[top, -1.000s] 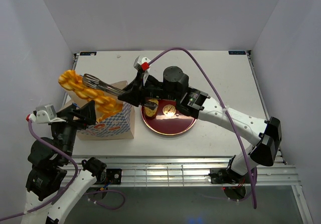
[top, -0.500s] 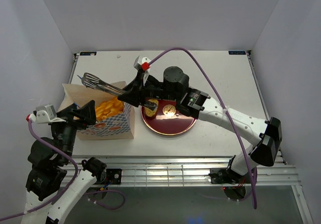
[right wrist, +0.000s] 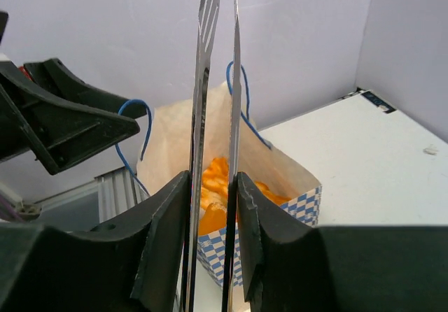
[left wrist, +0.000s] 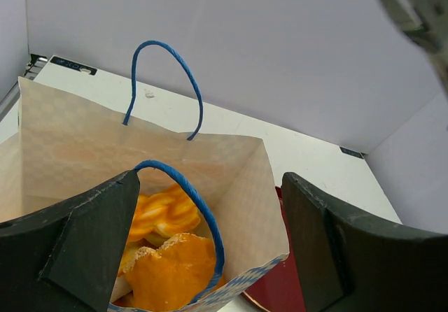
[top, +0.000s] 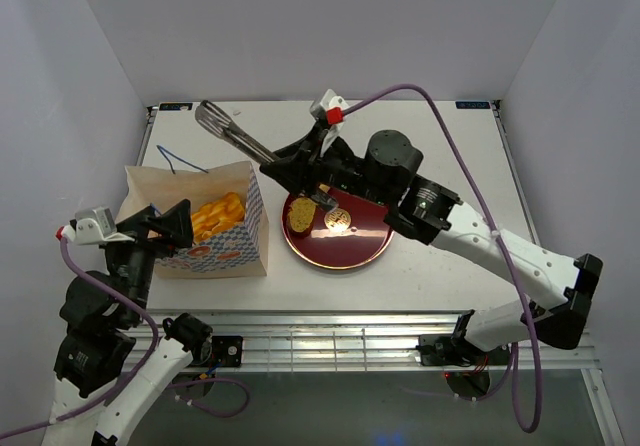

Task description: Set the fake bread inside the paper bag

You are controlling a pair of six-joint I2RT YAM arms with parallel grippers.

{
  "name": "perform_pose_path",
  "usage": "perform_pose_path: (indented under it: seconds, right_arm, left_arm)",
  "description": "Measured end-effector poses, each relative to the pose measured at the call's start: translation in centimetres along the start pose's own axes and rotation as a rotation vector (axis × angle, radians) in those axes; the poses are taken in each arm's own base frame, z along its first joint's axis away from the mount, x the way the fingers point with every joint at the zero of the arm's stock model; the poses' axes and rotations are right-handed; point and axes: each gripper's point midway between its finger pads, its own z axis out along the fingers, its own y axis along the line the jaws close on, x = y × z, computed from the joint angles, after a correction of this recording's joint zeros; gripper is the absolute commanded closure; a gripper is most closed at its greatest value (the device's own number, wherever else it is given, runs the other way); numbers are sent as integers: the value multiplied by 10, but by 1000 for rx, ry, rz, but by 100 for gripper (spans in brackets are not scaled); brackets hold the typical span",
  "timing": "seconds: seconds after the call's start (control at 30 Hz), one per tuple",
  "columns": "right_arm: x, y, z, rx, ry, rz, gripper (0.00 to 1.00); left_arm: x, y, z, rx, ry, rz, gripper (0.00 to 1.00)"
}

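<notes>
Top camera sits high behind the arm bases, looking down and forward over the whole bench; it's the widest, farthest shot. Left wrist camera sits low just behind the left hand, peering between its two black fingers straight into the open mouth of the paper bag, very close. Right wrist camera sights along the metal tongs clamped in the right hand, facing that same bag from the other side, a bit farther off, and it catches the left hand too. All three views share the bag. Top and left wrist views also share the dark red plate.
</notes>
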Motion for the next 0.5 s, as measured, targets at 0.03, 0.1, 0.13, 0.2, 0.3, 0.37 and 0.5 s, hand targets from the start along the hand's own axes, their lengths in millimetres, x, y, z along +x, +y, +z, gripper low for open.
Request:
perform_pose_path:
  seconds: [0.03, 0.1, 0.13, 0.2, 0.3, 0.37, 0.5]
  right_arm:
    - [-9, -1, -6, 19, -20, -4, 63]
    - [-23, -4, -20, 61, -54, -8, 63]
    - [-29, -7, -28, 87, -73, -10, 63]
    - [-33, -12, -42, 132, -92, -10, 63]
    - [-24, -24, -64, 218, -94, -5, 63]
    - [-7, -36, -76, 283, -74, -2, 63]
    - [46, -66, -103, 439, 20, -5, 62]
  left_arm:
    - [0, 0, 0, -2, 0, 0, 7]
    - [1, 1, 1, -5, -1, -1, 7]
    - [2, 1, 2, -7, 1, -2, 7]
    - [5, 1, 4, -12, 7, -1, 7]
    - [10, 2, 7, -19, 15, -1, 7]
    - [15, 2, 10, -23, 26, 3, 7]
    - [21, 2, 15, -34, 45, 11, 7]
